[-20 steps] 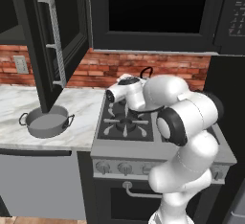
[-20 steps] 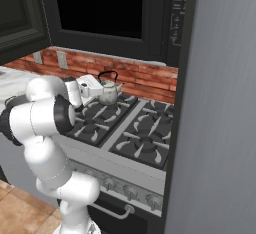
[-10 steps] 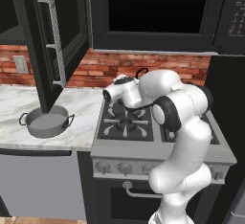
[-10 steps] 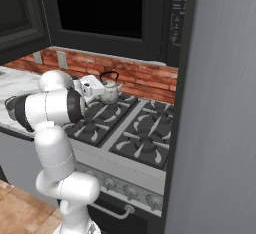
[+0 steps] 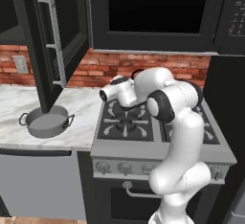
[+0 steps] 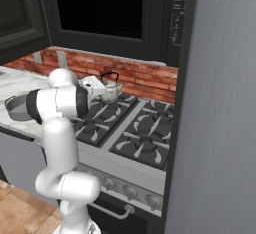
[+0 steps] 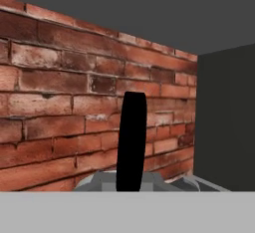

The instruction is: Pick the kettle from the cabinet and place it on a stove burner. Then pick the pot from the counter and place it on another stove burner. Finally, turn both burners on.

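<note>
**Kettle over the back left part of the stove, pincer closed on its handle**

The kettle (image 6: 110, 93) is held over the back left part of the stove (image 5: 125, 125), close to the brick wall (image 7: 60, 102). In the hand view the black handle (image 7: 131, 142) rises straight up the middle, very near the camera, with the grey body below it. The pincer (image 6: 102, 85) is at this handle, nearly fully closed, and it appears to grip it. In the left base view the arm (image 5: 170, 108) bends over the stove and covers most of the kettle.

The pot (image 5: 47, 121) sits on the worktop (image 5: 19, 103) to the left of the stove, near the front edge, below the open cabinet door (image 5: 57, 41). It is well apart from the pincer.
</note>
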